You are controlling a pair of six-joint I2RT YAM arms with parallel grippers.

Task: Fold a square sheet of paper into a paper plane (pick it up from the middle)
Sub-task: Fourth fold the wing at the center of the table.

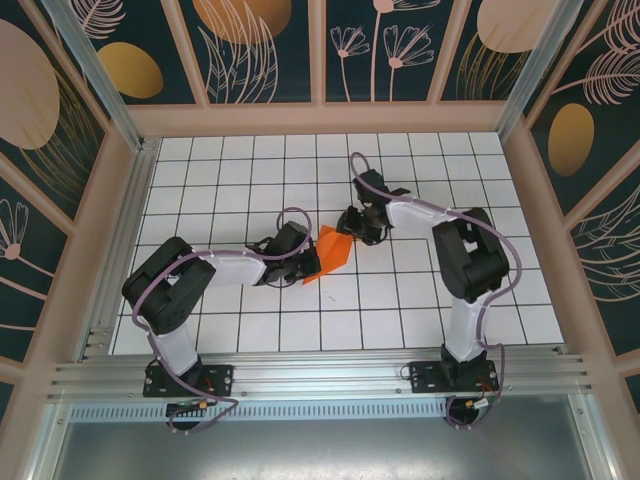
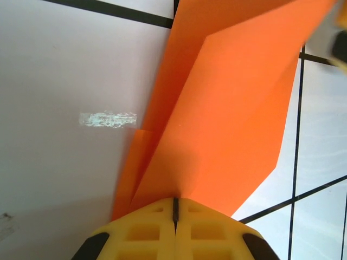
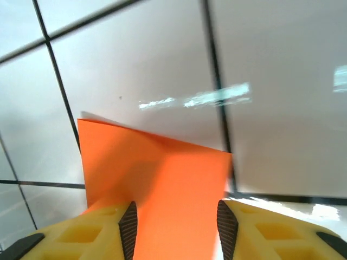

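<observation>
Paper [image 2: 217, 124] pinched in closed left tool [image 2: 175, 202]; right tool [image 3: 177, 212] open astride it.

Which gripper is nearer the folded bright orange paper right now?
Left: the left gripper is clamped shut on the folded bright orange paper; the right gripper has open jaws straddling its opposite end, unclamped.
</observation>
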